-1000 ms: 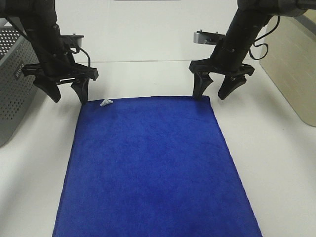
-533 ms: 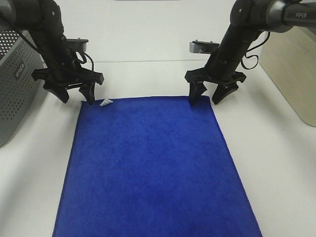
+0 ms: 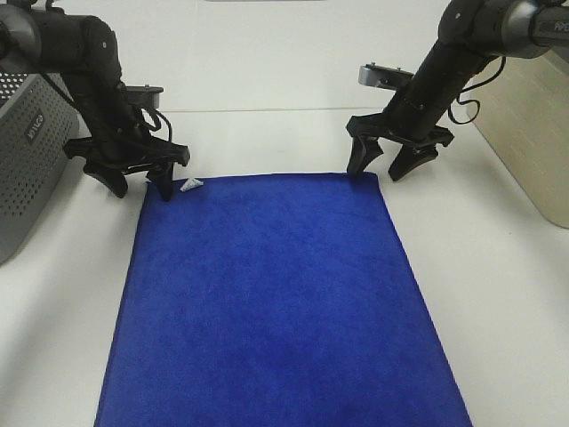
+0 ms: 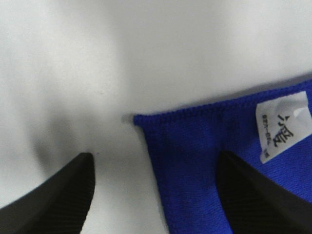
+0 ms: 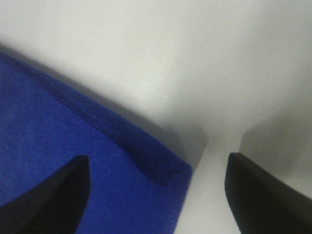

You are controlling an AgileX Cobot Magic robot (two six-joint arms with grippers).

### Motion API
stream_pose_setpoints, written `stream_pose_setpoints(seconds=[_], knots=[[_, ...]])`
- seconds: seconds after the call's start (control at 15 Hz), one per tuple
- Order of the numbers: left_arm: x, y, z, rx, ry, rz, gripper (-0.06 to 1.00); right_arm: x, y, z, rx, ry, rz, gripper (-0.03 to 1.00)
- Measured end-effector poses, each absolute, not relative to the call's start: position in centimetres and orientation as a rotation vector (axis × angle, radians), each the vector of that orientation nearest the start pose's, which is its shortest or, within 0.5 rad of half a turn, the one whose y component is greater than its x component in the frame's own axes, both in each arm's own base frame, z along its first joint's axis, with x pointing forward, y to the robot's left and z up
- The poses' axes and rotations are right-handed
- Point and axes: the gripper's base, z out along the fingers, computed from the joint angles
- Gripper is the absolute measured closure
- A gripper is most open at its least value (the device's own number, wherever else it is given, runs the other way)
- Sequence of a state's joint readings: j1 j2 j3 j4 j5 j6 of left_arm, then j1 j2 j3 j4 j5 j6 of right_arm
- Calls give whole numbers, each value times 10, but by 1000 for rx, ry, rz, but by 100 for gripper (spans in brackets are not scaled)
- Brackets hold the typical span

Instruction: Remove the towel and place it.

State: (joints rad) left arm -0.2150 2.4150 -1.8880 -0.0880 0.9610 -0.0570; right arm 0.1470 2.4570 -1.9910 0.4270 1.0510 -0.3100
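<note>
Start with the towel [image 3: 271,302]: it lies flat on the white table [image 3: 498,294], its long axis running from the near edge of the high view away toward the arms, so the two far corners are what you have to work with. At the far left corner, by the small white tag [image 3: 190,185], your left gripper [image 3: 138,184] stands with jaws spread, one finger over the cloth and the other on bare table, the corner between them. At the far right corner your right gripper [image 3: 383,167] is likewise wide open, straddling its corner. Neither holds anything. Each arm is nearest its own corner, so I judge the next move to be a straight drop and pinch. Off to the far left stands the grey basket [image 3: 22,160], well apart.
</note>
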Motion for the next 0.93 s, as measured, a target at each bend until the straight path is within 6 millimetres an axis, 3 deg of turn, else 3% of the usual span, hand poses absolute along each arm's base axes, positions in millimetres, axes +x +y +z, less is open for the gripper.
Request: stream_pose_setpoints(seconds=[0.27,0.93], knots=[[478,-111,105,144,2954,-151,19,490,108,104,-394,2908,583,22],[481,-112,97,195,2958,-229,18,490,99,102,-393,2972,435,22]])
